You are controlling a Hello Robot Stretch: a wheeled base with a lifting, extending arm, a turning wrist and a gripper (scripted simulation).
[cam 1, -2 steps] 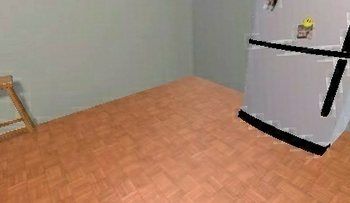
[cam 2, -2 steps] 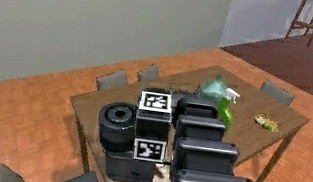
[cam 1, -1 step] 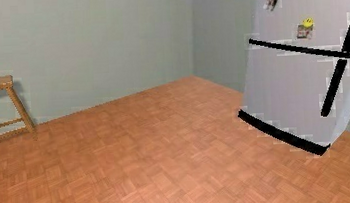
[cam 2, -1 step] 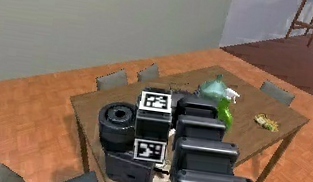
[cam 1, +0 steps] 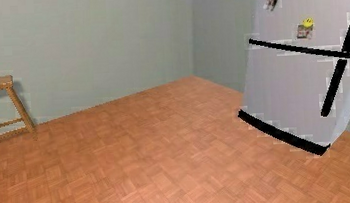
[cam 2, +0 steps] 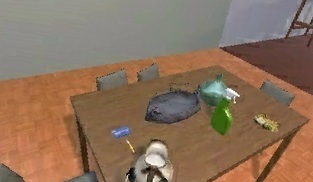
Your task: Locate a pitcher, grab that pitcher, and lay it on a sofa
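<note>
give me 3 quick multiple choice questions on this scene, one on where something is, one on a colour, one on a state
1. Where is the green bottle? A on the floor; B on the table; C on a shelf.
2. What colour are the chairs? A red; B grey; C yellow.
3. How are the fridge doors? A shut; B wide open; C taken off.

Answers:
1 B: it stands on the wooden top.
2 B: the chair backs around the table are grey.
3 A: only thin dark seams show between the doors.
</note>
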